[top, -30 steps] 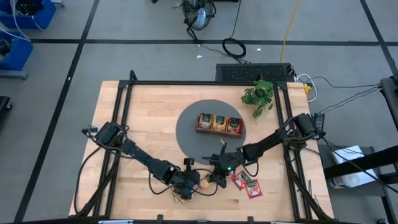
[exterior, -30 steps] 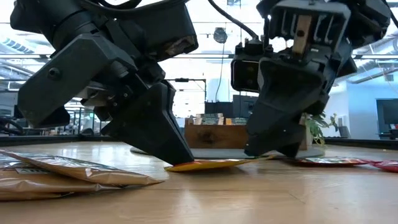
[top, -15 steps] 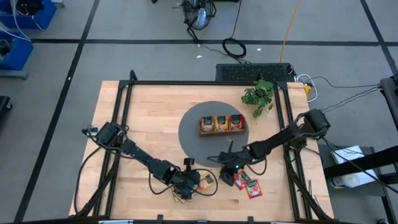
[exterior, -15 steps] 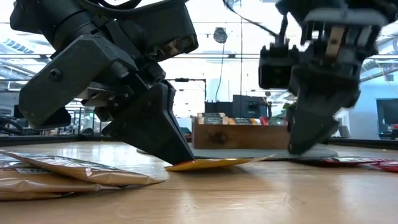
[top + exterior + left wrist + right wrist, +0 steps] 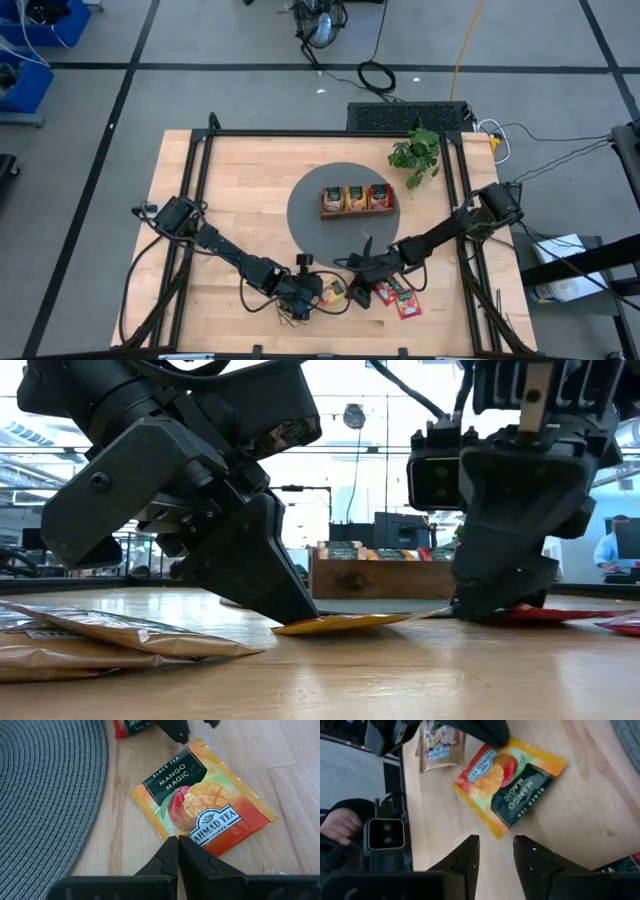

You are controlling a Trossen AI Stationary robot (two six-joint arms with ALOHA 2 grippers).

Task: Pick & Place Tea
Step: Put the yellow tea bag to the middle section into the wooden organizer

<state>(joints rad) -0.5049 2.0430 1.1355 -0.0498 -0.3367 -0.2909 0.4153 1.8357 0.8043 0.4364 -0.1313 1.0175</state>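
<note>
Pinching orange sachet (image 5: 202, 812) edge, left pincer (image 5: 177, 851), right pincer (image 5: 495, 857) parted nearby

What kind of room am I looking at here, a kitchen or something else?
Probably a robotics lab or workshop, not a kitchen: a wooden table with a black frame stands on a grey taped floor, loose cables trail behind it, and blue storage bins sit nearby.

Our left arm reaches low across the desk's near edge, its left gripper (image 5: 177, 851) with jaws pressed together, tips down. Our right arm stretches in from the far right, right gripper (image 5: 495, 851) tilted down, jaws parted.
</note>
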